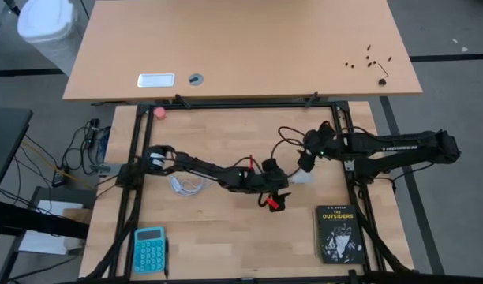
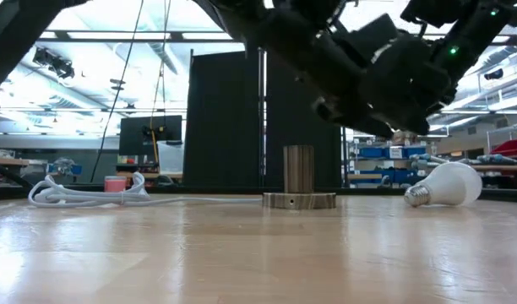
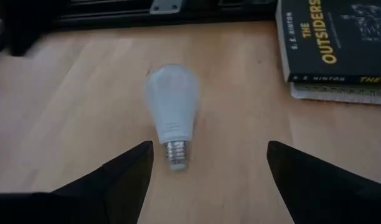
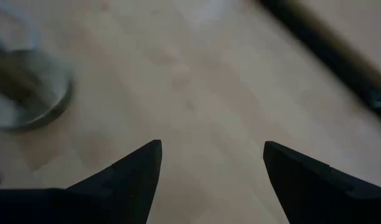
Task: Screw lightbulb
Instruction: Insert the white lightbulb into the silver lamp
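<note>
Nothing's screwed in yet: your lightbulb (image 3: 172, 109) lies on its side on the table (image 1: 226, 237), near The Outsiders book (image 3: 337, 40), apart from the socket (image 2: 298, 179), which stands empty w/ its white cord (image 2: 81, 194) trailing off. Left: grab, lift, seat, twist. Your left gripper (image 3: 209, 168) hovers just short of the bulb's base, fingers spread wide, empty. Your right gripper (image 4: 209, 171) hangs nearby, 2 fingers apart, holding nothing.

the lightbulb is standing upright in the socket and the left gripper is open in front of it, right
Not quite: the lightbulb lies on its side on the table, apart from the socket, as the low and left wrist views show. The left gripper is open in front of it.
</note>
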Robot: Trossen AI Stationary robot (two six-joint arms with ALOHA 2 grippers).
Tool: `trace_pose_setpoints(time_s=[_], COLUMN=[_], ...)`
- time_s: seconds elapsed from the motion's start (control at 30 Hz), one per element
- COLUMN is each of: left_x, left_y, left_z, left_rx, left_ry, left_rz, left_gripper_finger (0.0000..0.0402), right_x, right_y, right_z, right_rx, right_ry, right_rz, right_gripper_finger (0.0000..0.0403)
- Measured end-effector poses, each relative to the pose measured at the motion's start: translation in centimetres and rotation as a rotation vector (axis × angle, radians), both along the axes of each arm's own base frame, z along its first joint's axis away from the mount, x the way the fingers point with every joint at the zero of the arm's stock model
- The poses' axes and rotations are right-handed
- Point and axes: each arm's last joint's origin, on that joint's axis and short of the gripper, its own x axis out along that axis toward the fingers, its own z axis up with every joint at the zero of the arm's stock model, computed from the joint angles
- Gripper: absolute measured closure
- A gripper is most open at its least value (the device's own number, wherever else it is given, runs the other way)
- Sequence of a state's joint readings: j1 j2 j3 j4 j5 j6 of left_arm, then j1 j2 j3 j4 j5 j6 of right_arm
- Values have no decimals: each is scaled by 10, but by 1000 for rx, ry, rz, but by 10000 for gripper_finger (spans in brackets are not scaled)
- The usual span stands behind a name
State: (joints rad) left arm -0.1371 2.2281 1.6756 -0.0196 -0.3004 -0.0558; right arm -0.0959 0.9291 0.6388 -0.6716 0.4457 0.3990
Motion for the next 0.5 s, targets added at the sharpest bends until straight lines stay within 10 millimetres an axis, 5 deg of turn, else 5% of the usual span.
trace_pose_setpoints(time_s=[0.5], left_x=[28], left_y=[-6], left_z=[-31], left_rx=[36], left_ry=[-14], left_rz=[-90], left_gripper_finger=[81], right_x=[-16], right_y=[-2], right_z=[5], right_rx=[-42], right_ry=[65], right_rz=[43], right_gripper_finger=[111])
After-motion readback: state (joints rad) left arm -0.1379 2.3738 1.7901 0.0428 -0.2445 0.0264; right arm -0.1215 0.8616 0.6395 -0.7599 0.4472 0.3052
